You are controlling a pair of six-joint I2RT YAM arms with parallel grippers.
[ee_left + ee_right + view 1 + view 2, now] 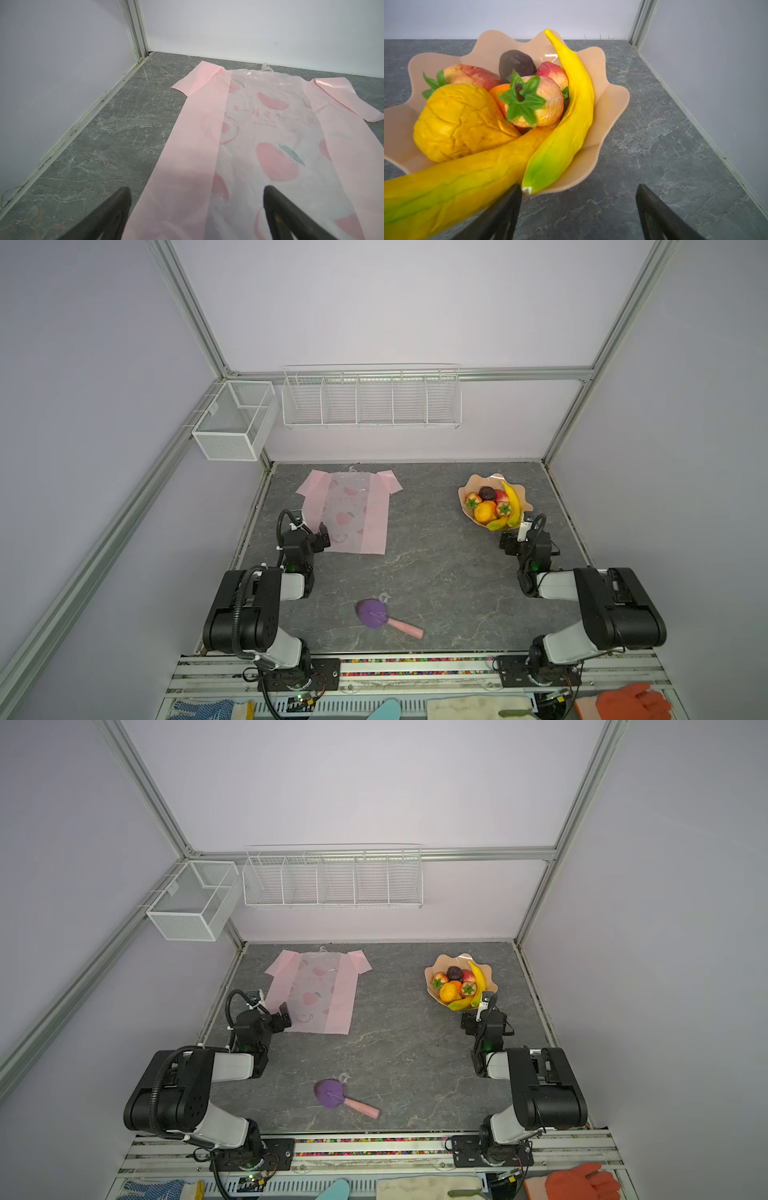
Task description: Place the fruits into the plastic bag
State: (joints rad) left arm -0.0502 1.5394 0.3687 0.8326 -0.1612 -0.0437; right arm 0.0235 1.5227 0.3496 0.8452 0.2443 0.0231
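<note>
Now the fruits sit heaped in the bowl, right fingers open beside it; the banana looks light and smooth: pinch mid-body. Well apart, left fingers spread open over the flimsy plastic bag.

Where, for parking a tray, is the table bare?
Widest: the table's middle, between the plastic bag and the bowl of fruits. Also between the purple tool and the right arm. Crowded: the bag's near edge by the left pincer, the bowl's near rim by the right pincer.
</note>
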